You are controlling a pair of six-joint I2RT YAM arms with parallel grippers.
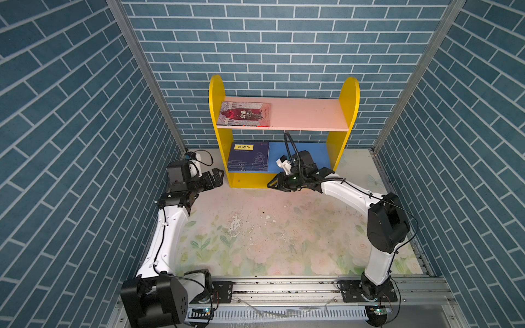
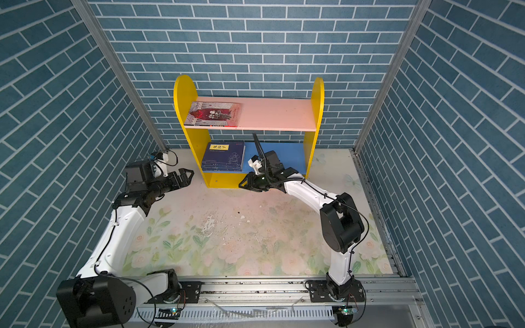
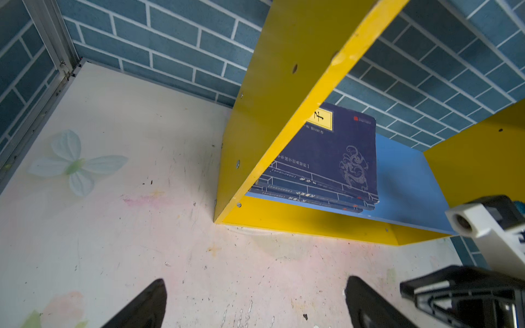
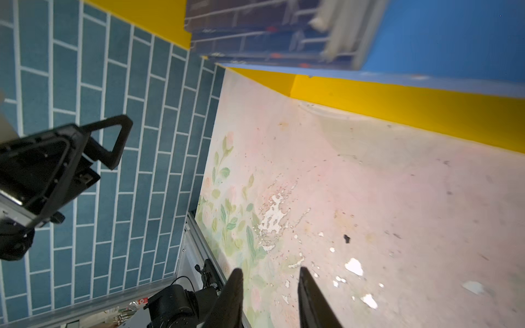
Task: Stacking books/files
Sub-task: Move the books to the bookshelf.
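**Top views.** In both top views my left gripper [image 1: 218, 176] hangs beside the outer face of the yellow bookcase [image 1: 349, 99], its black fingers spread and empty. My right gripper [image 1: 270, 185] hovers low at the bookcase's front lip, its fingers a narrow gap apart and holding nothing. The stack of navy paperbacks [image 1: 248, 159] lies flat on the blue lower board [image 1: 301, 154], between my two grippers and just past their tips. The illustrated paperback [image 1: 245, 114], red and grey, lies flat on the pale pink upper board [image 1: 308, 113], above both grippers.

**Left wrist.** Two blunt black fingertips [image 3: 153, 298] stand wide apart over the scuffed, flower-printed tabletop [image 3: 113, 227]. Ahead of them, behind the painted side panel, the glossy navy stack shows a yellow title strip, a pale dragon motif and slightly stepped edges.

**Right wrist.** Two tapered fingers [image 4: 235, 289] are close but not touching above peeling tabletop print. The navy stack, blurred, lies ahead past the yellow lip.
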